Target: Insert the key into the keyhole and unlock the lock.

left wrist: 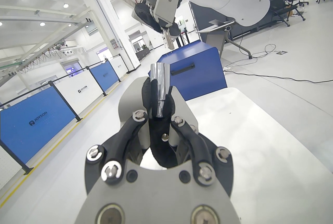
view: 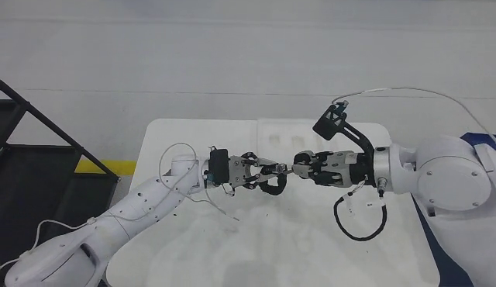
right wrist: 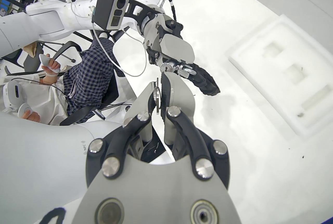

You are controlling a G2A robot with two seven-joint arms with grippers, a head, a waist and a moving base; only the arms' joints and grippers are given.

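Alignment is the step I judge to be in hand: key and lock face each other in the air above the white table (view: 310, 240), nothing inserted yet. My left gripper (left wrist: 160, 91) is clamped on the shiny chrome cylinder-shaped lock (left wrist: 160, 79), its black pads (left wrist: 147, 97) pinching the lower body so the upper end stands free. My right gripper (right wrist: 159, 87) is closed narrow on the small flat silver metal key (left wrist: 169, 40). In the left wrist view the blade sticks out past its fingertips, aimed at the lock's free end with a clear gap between. In the right wrist view the lock's keyhole face (right wrist: 165, 68) sits just beyond my fingertips, but the slot is small there and I cannot tell whether the blade is turned to match it. A white foam tray (right wrist: 260, 71) with rectangular recesses lies on the table, well apart from both grippers.

The next move, as I see it, calls for squaring the blade to the slot, then a short straight push along the lock's axis. A sideways offset would likely make the tip skid on the chrome face. Once seated, a roll of the right wrist should turn it while the left holds firm against the twist.
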